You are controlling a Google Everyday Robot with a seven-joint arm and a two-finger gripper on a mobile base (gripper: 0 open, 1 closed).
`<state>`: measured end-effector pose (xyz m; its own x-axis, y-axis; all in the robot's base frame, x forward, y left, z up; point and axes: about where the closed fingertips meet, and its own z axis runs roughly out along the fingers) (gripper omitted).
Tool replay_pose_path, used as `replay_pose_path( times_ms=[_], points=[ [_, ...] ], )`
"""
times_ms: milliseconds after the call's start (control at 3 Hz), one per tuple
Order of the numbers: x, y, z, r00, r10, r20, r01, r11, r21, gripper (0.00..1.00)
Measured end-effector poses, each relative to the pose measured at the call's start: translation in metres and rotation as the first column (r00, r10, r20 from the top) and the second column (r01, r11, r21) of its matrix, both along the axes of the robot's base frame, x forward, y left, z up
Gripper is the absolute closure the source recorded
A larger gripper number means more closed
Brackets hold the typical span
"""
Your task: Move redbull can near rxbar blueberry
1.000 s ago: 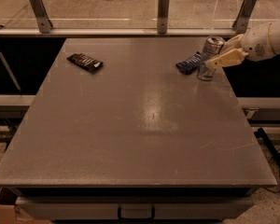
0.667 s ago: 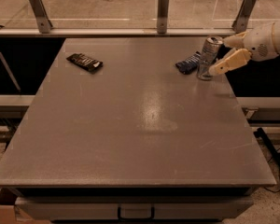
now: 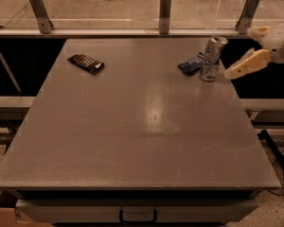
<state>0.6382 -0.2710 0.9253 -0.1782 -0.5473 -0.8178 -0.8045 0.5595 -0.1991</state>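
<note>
The redbull can (image 3: 212, 58) is a slim silver can with blue markings. It stands upright on the grey table (image 3: 142, 126) near the far right edge. The rxbar blueberry (image 3: 191, 64), a flat dark-blue bar, lies just left of the can, touching or nearly touching its base. My gripper (image 3: 235, 71), with pale fingers (image 3: 248, 63), is to the right of the can at the table's right edge. It is apart from the can, open and holding nothing.
A dark brown wrapped bar (image 3: 86, 63) lies at the far left of the table. A rail with metal posts (image 3: 164, 6) runs behind the table's far edge. A drawer handle (image 3: 138, 215) shows below the front edge.
My gripper has let go of the can and drawn back to the right, off it. The can stays standing beside the blue bar.
</note>
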Motion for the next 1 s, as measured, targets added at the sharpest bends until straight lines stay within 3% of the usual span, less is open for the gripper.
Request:
replay_pose_path(
  times_ms=[333, 667, 1000],
  points=[
    [-0.078, 0.013, 0.069, 0.9808, 0.025, 0.193, -0.022, 1.000, -0.016, 0.00],
    [-0.165, 0.056, 0.131, 0.9298, 0.103, 0.354, -0.072, 0.993, -0.098, 0.00],
    [-0.214, 0.056, 0.181, 0.8805, 0.113, 0.460, -0.021, 0.979, -0.201, 0.00]
  ],
)
